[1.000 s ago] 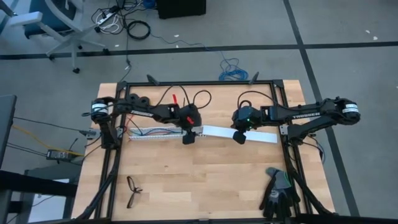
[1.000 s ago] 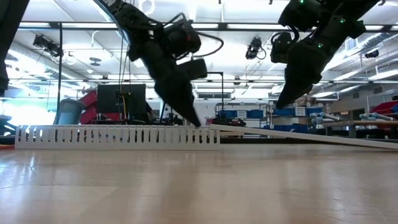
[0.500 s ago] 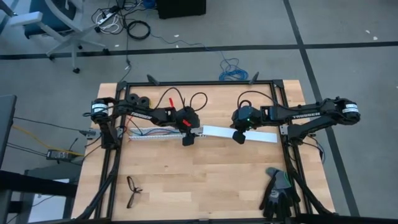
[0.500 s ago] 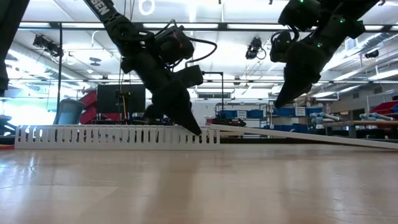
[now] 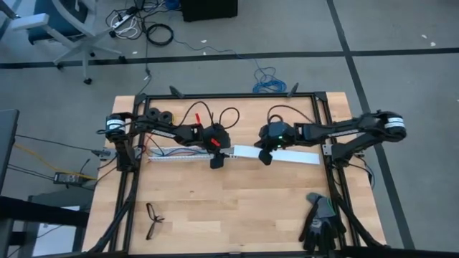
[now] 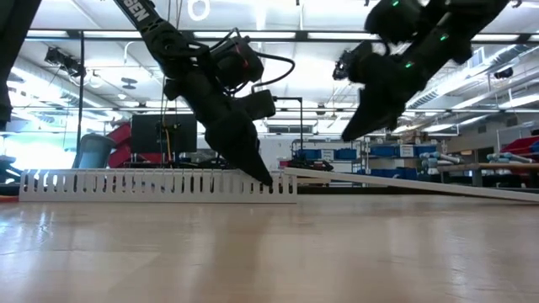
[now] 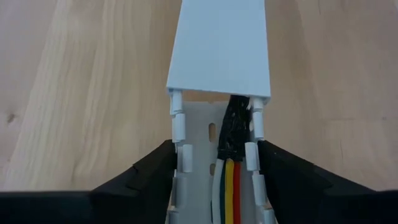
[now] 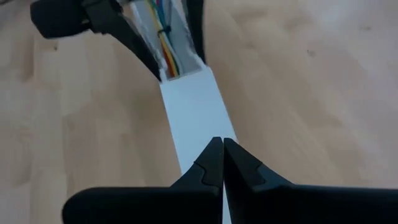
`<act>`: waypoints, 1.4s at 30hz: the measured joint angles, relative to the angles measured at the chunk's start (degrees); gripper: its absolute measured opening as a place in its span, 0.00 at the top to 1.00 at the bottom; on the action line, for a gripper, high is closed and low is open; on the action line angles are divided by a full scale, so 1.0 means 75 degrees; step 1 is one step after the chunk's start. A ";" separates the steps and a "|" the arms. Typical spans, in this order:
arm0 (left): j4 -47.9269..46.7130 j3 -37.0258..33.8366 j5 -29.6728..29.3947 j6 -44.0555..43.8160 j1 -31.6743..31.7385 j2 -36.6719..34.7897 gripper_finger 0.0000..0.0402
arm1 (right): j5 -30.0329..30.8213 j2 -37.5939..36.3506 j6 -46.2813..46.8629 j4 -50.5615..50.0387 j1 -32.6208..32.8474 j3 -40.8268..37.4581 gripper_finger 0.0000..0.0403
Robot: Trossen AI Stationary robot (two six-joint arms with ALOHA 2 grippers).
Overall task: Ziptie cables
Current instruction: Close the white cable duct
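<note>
Here, cables (image 7: 229, 180) between spread left fingers (image 7: 292, 177), right fingers (image 8: 214, 163) closed, empty.

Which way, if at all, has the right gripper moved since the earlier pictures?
Yes. The right gripper has slid along the white cover strip toward the slotted duct and the left gripper.

Wooden table (image 5: 237, 193) – slotted strip (image 5: 179, 153), eyeglasses (image 5: 153, 220), gloves (image 5: 319, 219).

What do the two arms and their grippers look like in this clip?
Both arms are dark, jointed and cabled. The left gripper has tapered black fingers and a red mark on its wrist; the right gripper shows a green light, its arm pale lettering.
</note>
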 joint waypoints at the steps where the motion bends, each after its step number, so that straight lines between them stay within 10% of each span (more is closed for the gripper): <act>1: 0.0014 0.0000 0.0003 0.0002 -0.0011 0.0000 0.44 | -0.0107 0.0257 -0.0001 0.0234 -0.0027 0.0038 1.00; 21: -0.0001 -0.0006 0.0142 0.0018 -0.0015 0.0003 0.44 | -0.1335 0.3284 -0.0841 0.1372 -0.0135 0.1611 1.00; 42: 0.0083 -0.0020 0.0203 0.0026 -0.0017 0.0009 0.44 | -0.1581 0.3539 -0.0948 0.1225 -0.0138 0.1855 1.00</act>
